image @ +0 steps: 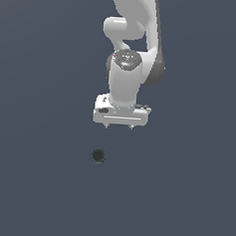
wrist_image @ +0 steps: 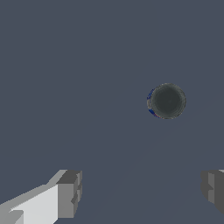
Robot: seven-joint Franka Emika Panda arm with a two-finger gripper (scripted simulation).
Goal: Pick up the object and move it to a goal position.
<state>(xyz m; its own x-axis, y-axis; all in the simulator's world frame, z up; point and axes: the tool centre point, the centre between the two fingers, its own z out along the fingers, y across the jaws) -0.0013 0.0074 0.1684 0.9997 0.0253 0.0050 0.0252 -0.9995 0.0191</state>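
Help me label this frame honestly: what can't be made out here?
- The can: in the exterior view too small to show its side band or height.
- The can's sides: wrist view looks almost straight down on it, so only a blue sliver shows.
- The fingers: cut off by the wrist view's edge; tips unseen.
- The goal position: no marker in either view.

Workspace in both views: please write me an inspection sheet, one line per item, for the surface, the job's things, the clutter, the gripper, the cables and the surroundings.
Surface: plain dark grey-blue floor, no marks seen.
Job's things: one small round can with a blackish top and a bluish side band, standing upright on the floor, untouched.
Clutter: nothing seen.
Gripper: white gripper open, pointing down, apart from the can, which lies nearer the exterior view's left; the wrist view shows both fingers spread wide with the can not between them.
Cables: nothing seen.
Surroundings: nothing seen beyond the arm; no goal marker visible.
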